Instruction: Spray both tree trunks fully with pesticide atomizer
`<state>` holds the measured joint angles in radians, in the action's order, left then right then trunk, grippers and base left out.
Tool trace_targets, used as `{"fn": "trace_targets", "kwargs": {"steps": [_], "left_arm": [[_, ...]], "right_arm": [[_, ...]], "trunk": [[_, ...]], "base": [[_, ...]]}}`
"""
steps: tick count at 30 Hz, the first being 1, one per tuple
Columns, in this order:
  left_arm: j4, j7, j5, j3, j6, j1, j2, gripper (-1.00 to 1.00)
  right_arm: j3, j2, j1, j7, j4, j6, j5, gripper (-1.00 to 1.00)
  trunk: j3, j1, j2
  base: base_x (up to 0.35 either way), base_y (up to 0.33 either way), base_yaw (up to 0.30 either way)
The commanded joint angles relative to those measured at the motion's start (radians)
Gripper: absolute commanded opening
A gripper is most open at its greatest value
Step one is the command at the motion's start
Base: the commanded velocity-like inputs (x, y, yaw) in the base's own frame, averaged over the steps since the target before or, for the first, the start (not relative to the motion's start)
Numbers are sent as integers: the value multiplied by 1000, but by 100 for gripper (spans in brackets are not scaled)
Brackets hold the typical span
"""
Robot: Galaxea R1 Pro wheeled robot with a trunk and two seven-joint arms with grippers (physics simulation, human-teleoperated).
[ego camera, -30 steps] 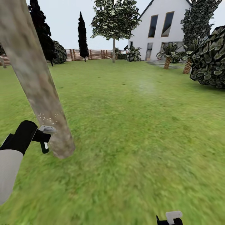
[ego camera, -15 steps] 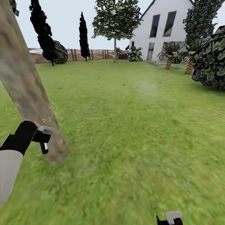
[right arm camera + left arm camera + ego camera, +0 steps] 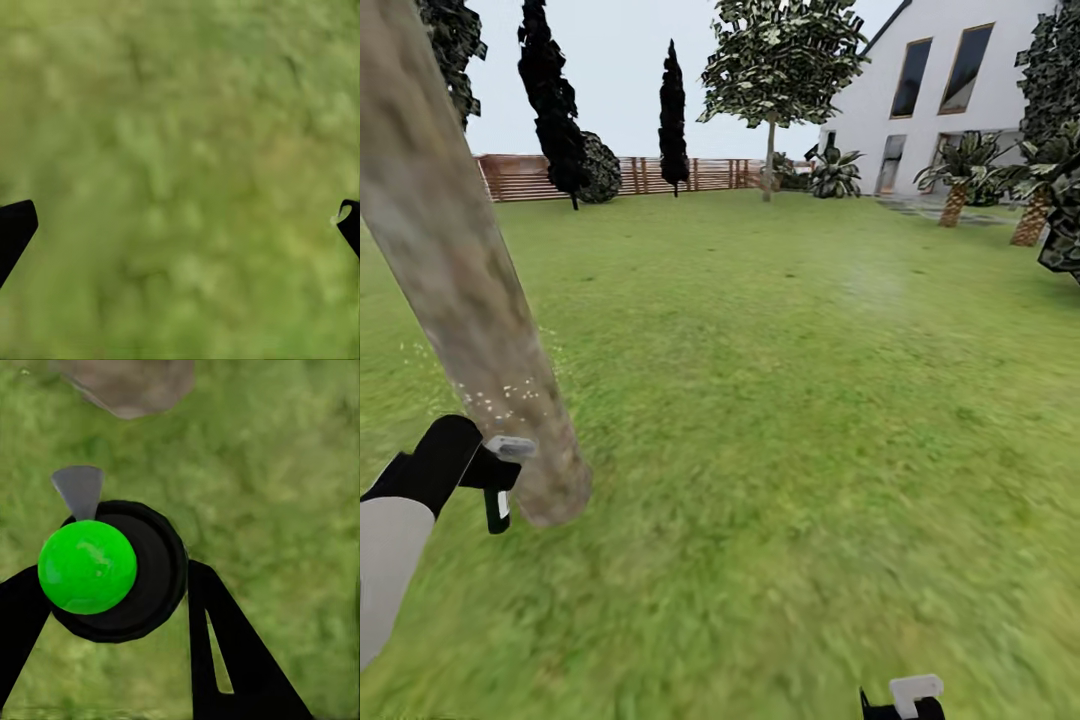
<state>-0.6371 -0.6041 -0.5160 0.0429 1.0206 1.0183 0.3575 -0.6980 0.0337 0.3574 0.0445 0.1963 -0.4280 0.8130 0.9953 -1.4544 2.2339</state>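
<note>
A home garden: lawn (image 3: 780, 400), slatted wooden fence (image 3: 660, 175), white house (image 3: 960, 100).

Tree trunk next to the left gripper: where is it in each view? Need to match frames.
Head view: the tree trunk slants from the top left corner down to its base at lower left, beside the left gripper.
Left wrist view: the trunk's base lies ahead of the fingers, beyond the held pesticide atomizer.
Right wrist view: grass between the parted fingertips.
Shared landmark: the grass.
</note>
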Motion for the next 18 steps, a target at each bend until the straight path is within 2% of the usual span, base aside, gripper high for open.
{"fn": "trace_targets", "kwargs": {"steps": [1,4,5,6,9,10,11,12,14,15,16,18], "left_arm": [[9,1,0,1,-1,0,0,-100],[17,6,-1,17,-3,-15,1,-100],[18,10,-2,46,-4,-29,1,-100],[18,20,-3,59,-4,-40,1,-100],[19,117,-2,68,-5,-51,-6,-100],[51,141,21,71,-11,-62,-11,-100],[65,145,59,72,-15,-65,-15,-100],[67,147,71,72,-15,-66,-17,-100],[71,155,81,77,-16,-80,-18,-100],[73,190,84,87,-17,-99,-18,-100],[76,237,86,115,-23,-106,-20,-100],[77,274,88,138,-44,-110,-44,-100]], "right_arm": [[1,0,0,0,0,0,1,100],[0,0,0,0,1,0,0,100],[-1,0,0,0,1,0,1,100],[-1,0,0,0,1,0,0,100],[-2,1,0,0,4,0,1,100],[-2,1,0,0,11,0,1,100],[-1,2,0,0,12,0,1,100],[-1,2,0,-1,12,1,1,100],[0,2,0,-1,12,1,2,100],[0,2,0,-1,12,1,1,100],[0,2,0,-2,12,1,1,100],[0,1,0,-1,12,0,0,100]], "trunk": [[0,0,0],[0,0,0],[0,0,0],[0,0,0],[0,0,0],[0,0,0],[0,0,0],[0,0,0],[0,0,0],[0,0,0],[0,0,0],[0,0,0]], "base": [[182,-225,277],[179,-227,277],[177,-229,277],[146,-245,221],[45,-265,64],[-65,-274,4],[-19,-274,1],[-10,-274,1],[42,-273,0],[148,-254,0],[159,-210,0],[67,-86,37]]}}
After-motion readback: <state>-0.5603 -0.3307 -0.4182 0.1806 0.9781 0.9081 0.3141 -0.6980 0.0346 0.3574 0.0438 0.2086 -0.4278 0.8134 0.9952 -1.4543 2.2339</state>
